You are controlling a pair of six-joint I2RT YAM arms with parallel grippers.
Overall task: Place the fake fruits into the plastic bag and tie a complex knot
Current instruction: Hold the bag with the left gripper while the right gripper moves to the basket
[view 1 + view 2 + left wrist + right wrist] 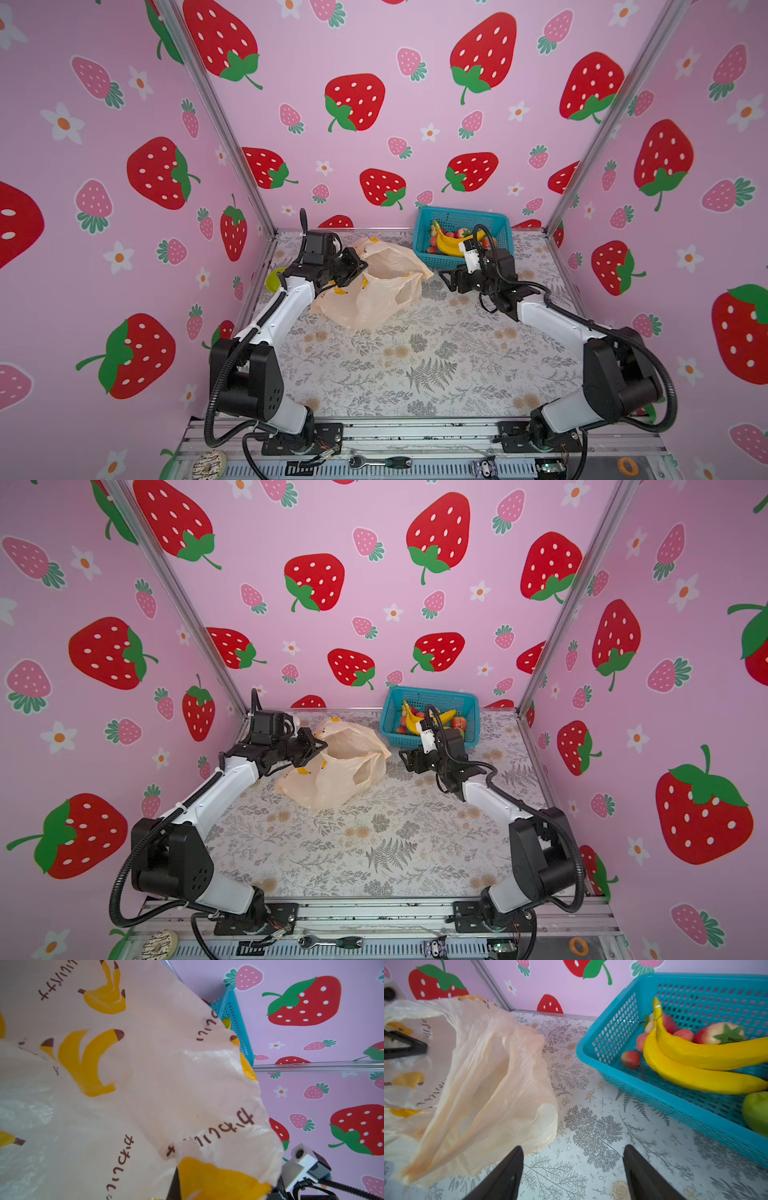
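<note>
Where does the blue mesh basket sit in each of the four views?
Top view: blue basket at the back, right of centre.
Top view: same place.
Left wrist: a strip of mesh showing past the bag's edge.
Right wrist: large and close.
Shared landmark: the plastic bag next to it.

**What the cameras cannot make out**

In both top views, left of centre, the left gripper (362,268) has its tips sunk into the bag (374,299). That plastic fills most of the left wrist view, blurred up close. A green bowl (274,279) is mostly hidden behind the left arm (291,295). The right arm (490,266) covers part of the basket (461,212) and the bananas (446,245). The right wrist view's edge cuts off the green fruit (757,1111), the bananas and all but the fingertips of the right gripper (573,1147).
</note>
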